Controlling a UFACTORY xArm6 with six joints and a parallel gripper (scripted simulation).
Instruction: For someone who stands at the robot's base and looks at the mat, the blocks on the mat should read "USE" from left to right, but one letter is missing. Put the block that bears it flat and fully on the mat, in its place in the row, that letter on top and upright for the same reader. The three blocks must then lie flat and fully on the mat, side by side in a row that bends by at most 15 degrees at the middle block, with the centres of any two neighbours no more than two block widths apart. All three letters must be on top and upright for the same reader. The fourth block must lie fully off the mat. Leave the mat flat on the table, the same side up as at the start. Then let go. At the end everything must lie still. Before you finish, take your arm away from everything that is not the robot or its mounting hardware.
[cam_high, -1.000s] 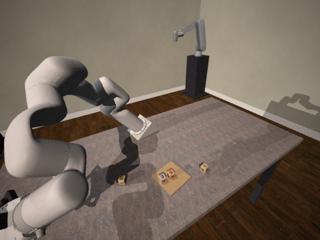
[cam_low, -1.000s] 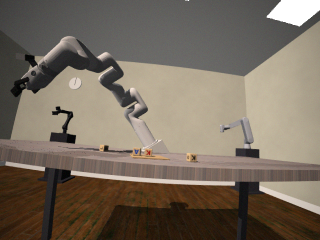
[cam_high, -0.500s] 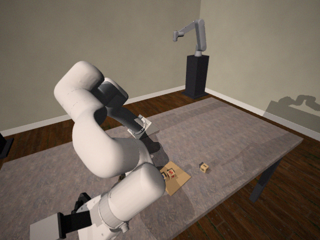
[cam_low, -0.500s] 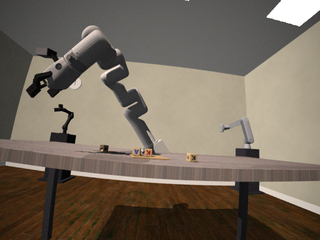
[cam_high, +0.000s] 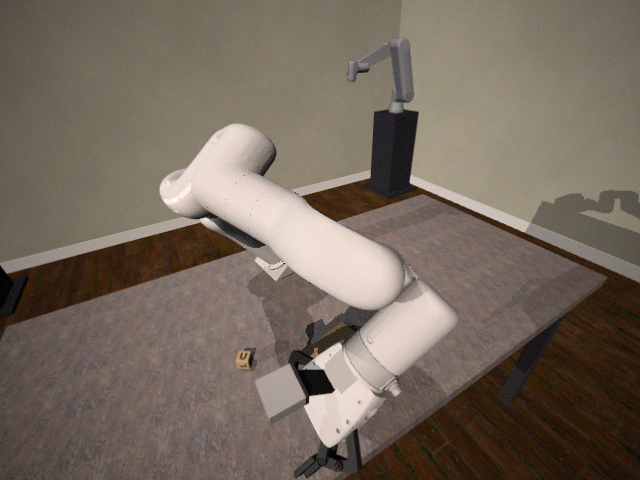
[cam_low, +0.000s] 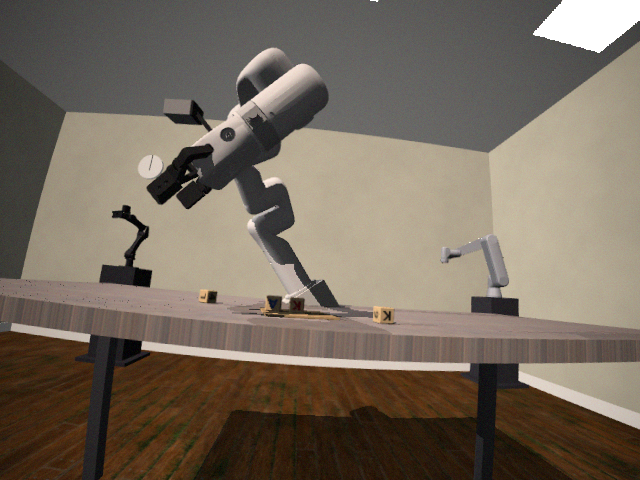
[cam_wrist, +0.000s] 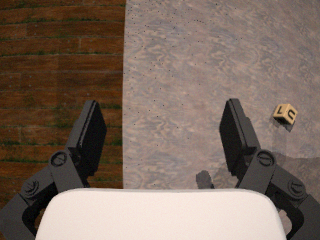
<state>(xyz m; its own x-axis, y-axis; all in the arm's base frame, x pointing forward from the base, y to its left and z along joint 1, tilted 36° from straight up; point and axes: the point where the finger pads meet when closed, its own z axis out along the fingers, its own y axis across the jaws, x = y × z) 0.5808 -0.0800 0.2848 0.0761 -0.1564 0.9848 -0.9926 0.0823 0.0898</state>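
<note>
My gripper (cam_low: 173, 188) is open and empty, high above the table near its front edge; it also shows in the top view (cam_high: 330, 459) and in the wrist view (cam_wrist: 162, 135). The tan mat (cam_low: 299, 314) lies mid-table with two blocks on it side by side, one with a blue side letter (cam_low: 273, 303) and one with a red side letter (cam_low: 297, 304); their tops are hidden. In the top view my arm covers most of the mat (cam_high: 330, 334). A loose block marked U (cam_high: 244, 359) lies off the mat on the table. Another loose block (cam_low: 384, 314) shows K on its side.
The wrist view shows a small tan block (cam_wrist: 286, 112) on the table right of my fingers, marked U, and the table edge (cam_wrist: 124, 94) with wooden floor beyond. Other robot arms on black pedestals (cam_high: 392, 149) (cam_low: 125, 268) stand off the table.
</note>
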